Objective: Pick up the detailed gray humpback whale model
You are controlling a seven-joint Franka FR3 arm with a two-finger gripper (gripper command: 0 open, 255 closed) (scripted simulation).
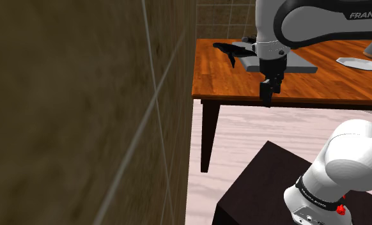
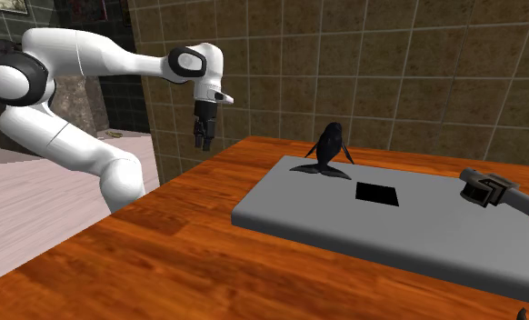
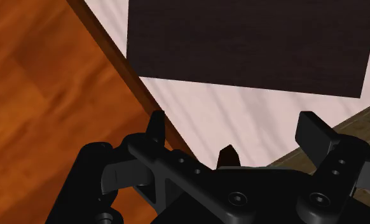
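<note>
1. whale model [image 2: 328,150], nearly black, stands on a flat grey slab [image 2: 317,200] atop a reddish-brown wooden table [image 2: 144,255].
2. black two-finger gripper [image 2: 204,138] hangs over the table's edge, fingers spread apart, clasping nothing.
3. in the second exterior view the whale model sits at three o'clock from the gripper, well apart.

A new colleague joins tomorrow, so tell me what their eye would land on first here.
The dark whale model sits near a corner of the grey slab on the glossy wooden table. The white arm reaches in from the second exterior view's left, its black jaws open and hanging over the table's edge, well apart from the whale model.
</note>
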